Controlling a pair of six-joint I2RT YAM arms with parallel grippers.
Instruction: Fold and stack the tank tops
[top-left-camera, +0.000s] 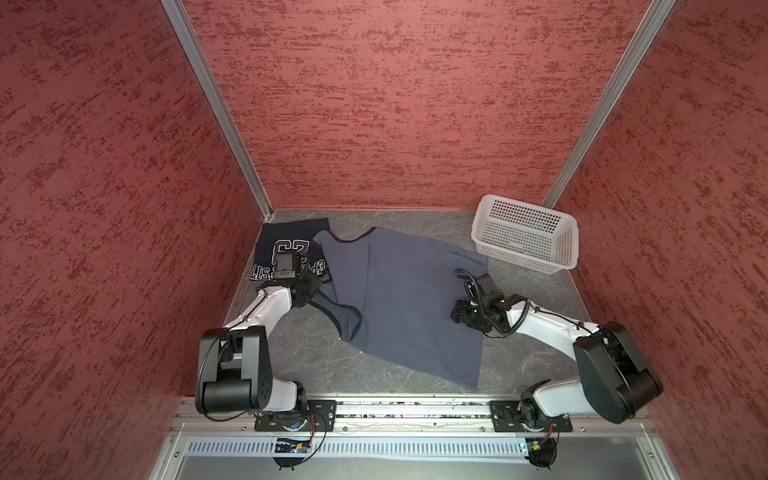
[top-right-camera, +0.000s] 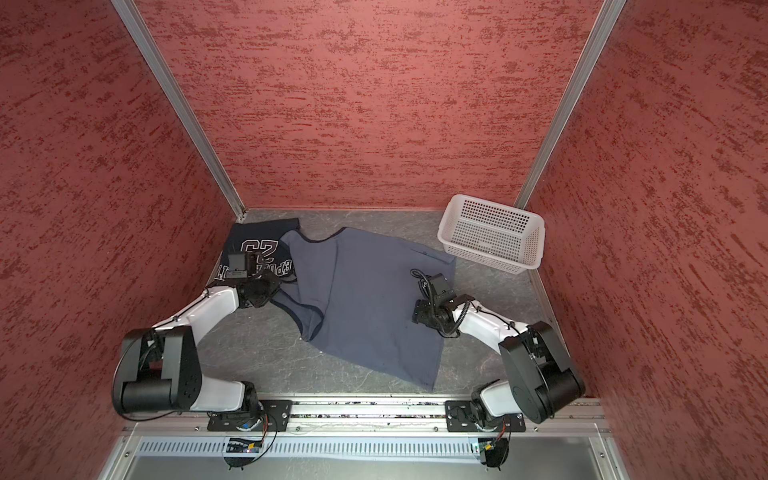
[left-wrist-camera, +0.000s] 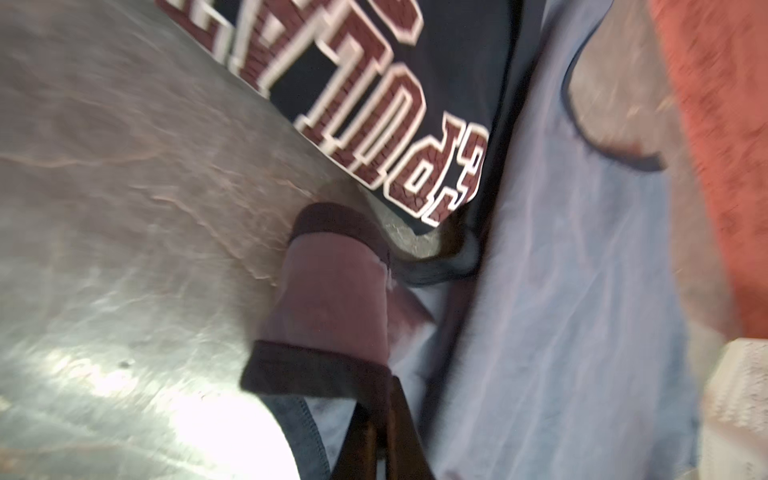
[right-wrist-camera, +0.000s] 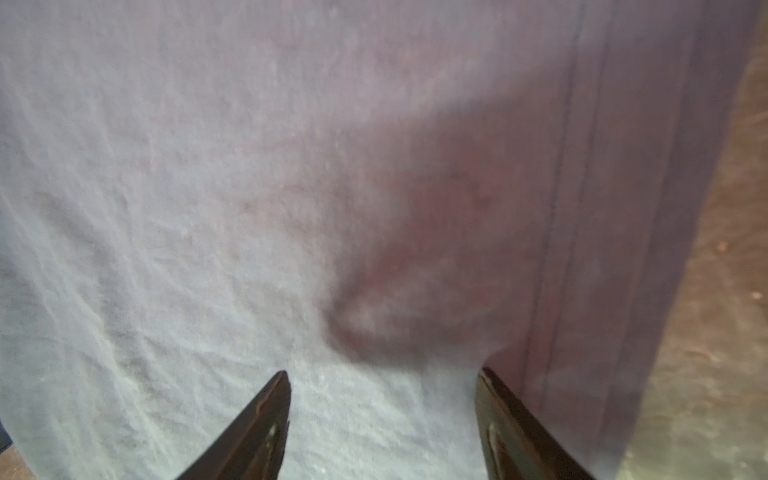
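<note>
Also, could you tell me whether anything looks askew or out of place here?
The slate-blue tank top lies diagonally, one strap bunched at the left gripper, its shoulder against the folded navy tank top.

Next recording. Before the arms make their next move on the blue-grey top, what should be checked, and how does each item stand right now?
1. Strap grip: left gripper shut on blue-grey tank top, ok.
2. Hem grip: right gripper open above the cloth, not ok.
3. Right fingertips touching cloth: cannot tell.
4. Separation: navy tank top meets the blue-grey one's edge, not ok.
5. Clearance from basket: cloth corner very close, cannot tell.
</note>
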